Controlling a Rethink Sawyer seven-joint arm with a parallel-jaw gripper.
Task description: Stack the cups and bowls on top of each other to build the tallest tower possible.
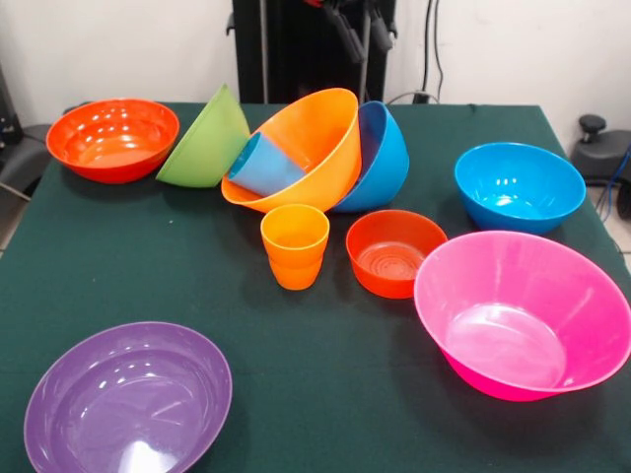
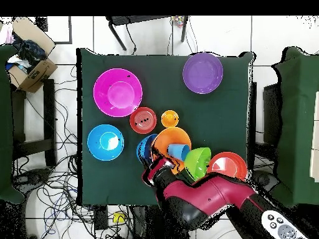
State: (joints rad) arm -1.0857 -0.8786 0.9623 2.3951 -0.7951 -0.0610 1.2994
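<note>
Gripper (image 1: 363, 25): raised at top edge above the leaning bowls; finger state not discernible.
Tipped group: glossy orange plastic bowl (image 1: 301, 148) on its side, light blue plastic cup (image 1: 264, 166) inside, blue bowl (image 1: 385, 158) leaning behind, lime green bowl (image 1: 207, 140) tilted beside.
Orange plastic cup (image 1: 295, 245): upright, just beside small red-orange bowl (image 1: 392, 252).
Large pink bowl (image 1: 523, 313), purple bowl (image 1: 128, 399): apart on dark green tablecloth (image 1: 325, 374).

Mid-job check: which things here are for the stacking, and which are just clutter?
For the job: purple bowl, pink bowl, two blue bowls, two red-orange bowls, green bowl, orange bowl, light blue cup, orange cup.

Clutter: cardboard box, floor cables.
</note>
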